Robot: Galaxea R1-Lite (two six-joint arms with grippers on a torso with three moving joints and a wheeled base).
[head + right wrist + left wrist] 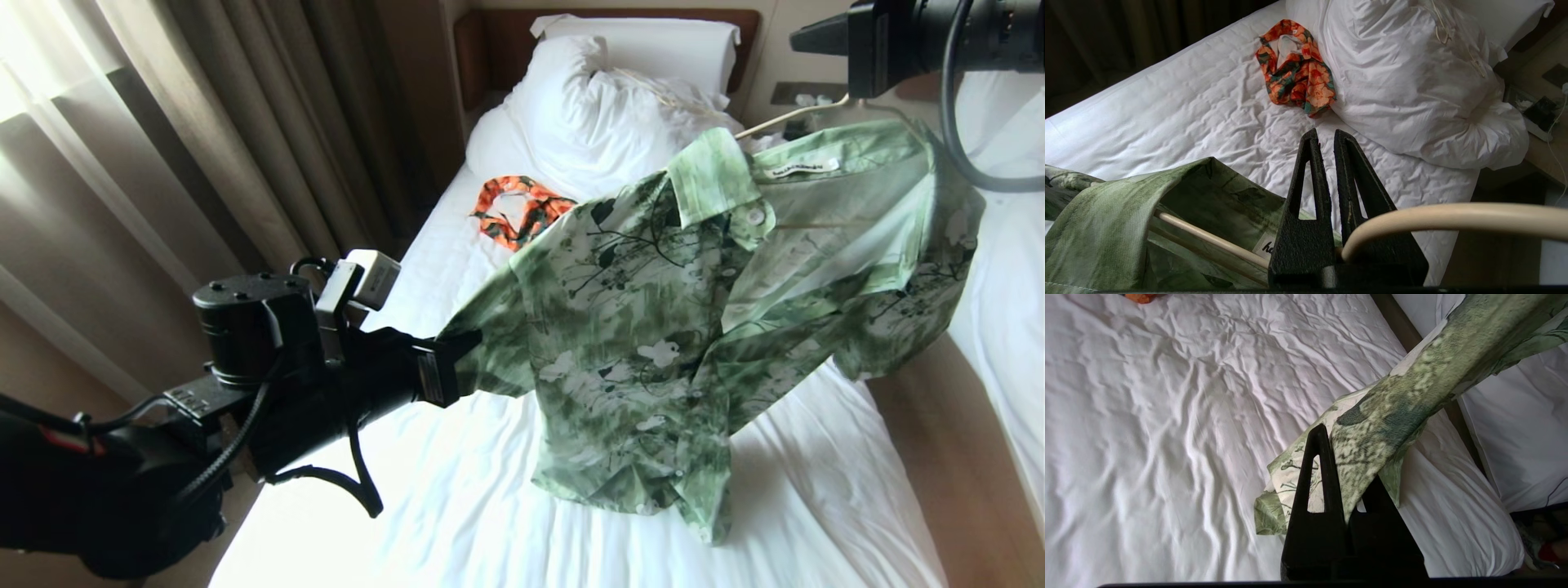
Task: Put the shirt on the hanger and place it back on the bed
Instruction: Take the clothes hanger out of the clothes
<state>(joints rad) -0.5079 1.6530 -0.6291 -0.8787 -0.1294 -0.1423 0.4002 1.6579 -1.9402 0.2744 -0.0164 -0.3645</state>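
The pale green leaf-print shirt (pixel 653 327) hangs in the air over the bed (pixel 457 506). My left gripper (pixel 457 359) is shut on its sleeve; in the left wrist view the fabric (pixel 1412 400) is pinched between the black fingers (pixel 1316 465) of that gripper (pixel 1347 457). My right gripper (pixel 1326 136), at the head view's top right, is shut on the neck of the cream hanger (pixel 1453 216). One hanger arm (pixel 1208 239) runs under the collar into the shirt (pixel 1106 228). In the head view the hanger wire (pixel 784 118) shows above the neck label.
An orange floral garment (pixel 518 208) lies on the sheet beside the bunched duvet (pixel 588 122), with a pillow (pixel 653 41) and brown headboard behind. Curtains (pixel 163 163) hang at the left. A second white bed (pixel 1004 327) stands on the right across a wooden gap.
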